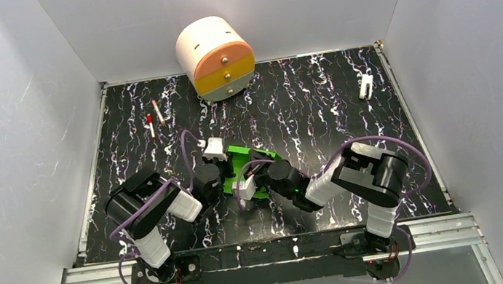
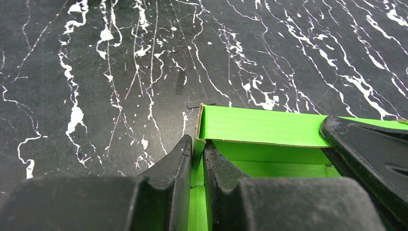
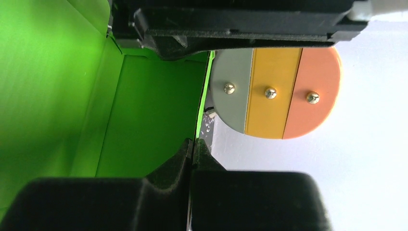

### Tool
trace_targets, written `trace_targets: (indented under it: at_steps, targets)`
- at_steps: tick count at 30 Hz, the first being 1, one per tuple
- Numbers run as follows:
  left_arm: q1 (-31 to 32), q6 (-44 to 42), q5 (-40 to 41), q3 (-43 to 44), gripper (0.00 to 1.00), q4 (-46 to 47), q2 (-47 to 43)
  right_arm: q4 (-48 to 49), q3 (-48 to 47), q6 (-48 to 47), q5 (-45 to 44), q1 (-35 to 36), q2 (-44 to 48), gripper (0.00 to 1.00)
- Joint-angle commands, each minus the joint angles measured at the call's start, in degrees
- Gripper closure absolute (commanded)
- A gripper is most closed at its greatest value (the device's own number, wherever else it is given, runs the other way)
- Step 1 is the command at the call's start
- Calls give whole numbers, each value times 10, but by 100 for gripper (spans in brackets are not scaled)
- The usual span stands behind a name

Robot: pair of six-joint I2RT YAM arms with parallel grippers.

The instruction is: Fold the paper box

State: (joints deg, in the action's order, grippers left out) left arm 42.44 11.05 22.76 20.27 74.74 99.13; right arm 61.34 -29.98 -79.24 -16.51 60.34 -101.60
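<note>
The left gripper is pinched on one wall of the box, and the right gripper is clamped on another wall's edge. The box sits midway between the side edges of the desk, nearer its near edge, well apart from the drawers at the far edge.

Mid-table is crowded: left gripper and right gripper each pinch a wall of the paper box, with little gap between the arms. The drawer unit blocks the far edge. Pens lie far-left and a white clip far-right (well apart) — the drawer unit between.
</note>
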Motion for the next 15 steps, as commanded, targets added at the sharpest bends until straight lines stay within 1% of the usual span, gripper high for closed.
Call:
trace_targets:
  at_steps: [1,5,8,10,15]
  targets:
    - [5,4,176,28,100,35,16,-62,3,29,46,8,7,100]
    - [22,-5,245,40,100,33,35,-62,1,42,49,8,10,100]
    - [26,8,280,40,100,27,40,-63,-1,49,52,8,11,100]
    - [26,27,306,42,100,7,38,-61,-2,53,53,8,13,100]
    - [26,56,336,58,100,-55,35,-63,-1,68,64,8,21,100]
